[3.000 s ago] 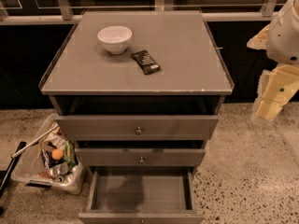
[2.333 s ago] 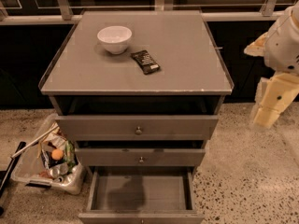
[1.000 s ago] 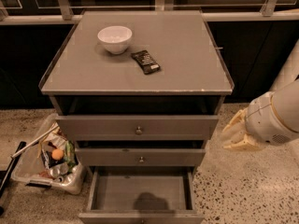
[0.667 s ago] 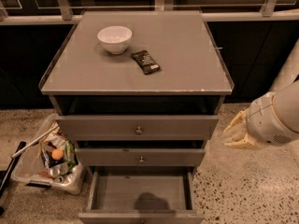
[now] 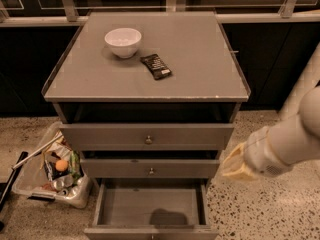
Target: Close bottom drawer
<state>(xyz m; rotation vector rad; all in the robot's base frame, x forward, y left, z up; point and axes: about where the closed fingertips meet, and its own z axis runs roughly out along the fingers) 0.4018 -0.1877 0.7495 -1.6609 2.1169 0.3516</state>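
The bottom drawer (image 5: 150,206) of the grey cabinet is pulled far out, showing its plain grey floor; its front edge (image 5: 150,231) lies at the bottom of the view. The middle drawer (image 5: 150,169) and the top drawer (image 5: 147,136), each with a small knob, stand slightly out. My gripper (image 5: 236,165), cream-coloured, hangs at the cabinet's right side, level with the middle drawer, above and right of the open bottom drawer. It touches nothing I can see.
A white bowl (image 5: 123,42) and a dark snack packet (image 5: 156,66) lie on the cabinet top (image 5: 200,64). A clear bin of rubbish (image 5: 52,171) stands on the speckled floor at the left. A dark wall with rails runs behind.
My arm has come down from the upper right to the cabinet's right side and moved slightly lower and closer to the drawers. The drawers have not moved.
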